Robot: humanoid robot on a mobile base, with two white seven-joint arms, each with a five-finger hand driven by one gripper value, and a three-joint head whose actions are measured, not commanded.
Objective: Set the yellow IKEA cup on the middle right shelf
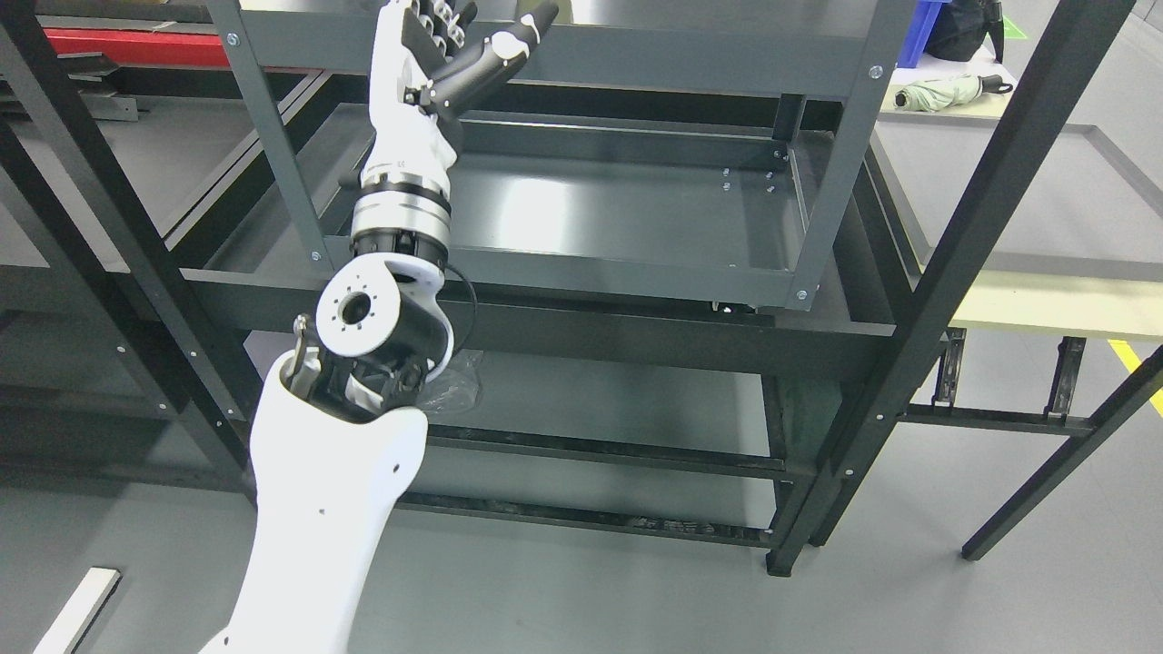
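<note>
My left arm comes up from the lower left and reaches toward the dark grey metal shelf unit [818,191]. My left hand [463,41] is raised at the top of the head view, in front of the upper shelf's front edge. Its fingers [513,41] are spread and hold nothing. The middle shelf [618,213] lies below and to the right of the hand. No yellow cup shows anywhere in view. My right arm is out of view.
A folded pale green umbrella [945,91] lies on a table [1045,182] at the right. A blue bin [922,27] stands at the top right. Crumpled clear plastic [454,381] lies on the lower shelf. Black frame posts [990,182] stand close at right and left.
</note>
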